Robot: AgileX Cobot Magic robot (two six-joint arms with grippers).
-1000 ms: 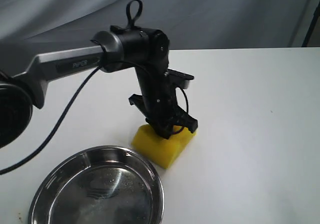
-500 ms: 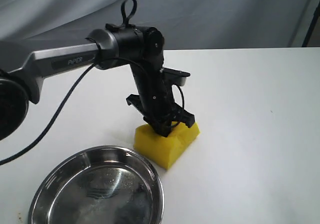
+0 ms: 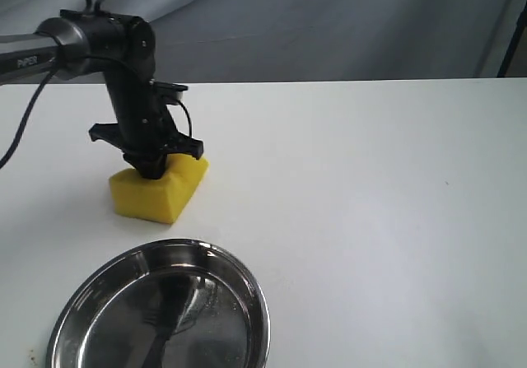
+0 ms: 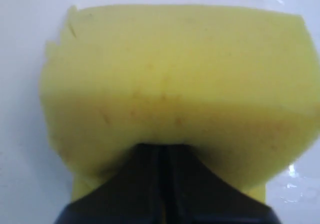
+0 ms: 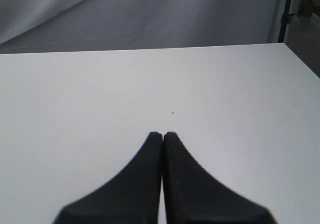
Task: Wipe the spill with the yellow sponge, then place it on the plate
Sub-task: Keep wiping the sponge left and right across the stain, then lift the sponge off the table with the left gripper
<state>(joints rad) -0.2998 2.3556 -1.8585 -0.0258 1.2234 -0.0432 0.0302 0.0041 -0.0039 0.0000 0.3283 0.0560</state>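
- My left pincer is clenched on the yellow sponge, which rests on the white bench, near the plate but apart from it.
- My right pincer is closed on nothing.
- The left pincer's tips hide part of the sponge's top, and the picture edge cuts off the plate's near rim.

Right gripper, black fingers pressed together, over white table, grey cloth backdrop behind

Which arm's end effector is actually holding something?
The left end effector, pinching the yellow sponge; the right end effector is shut on nothing.
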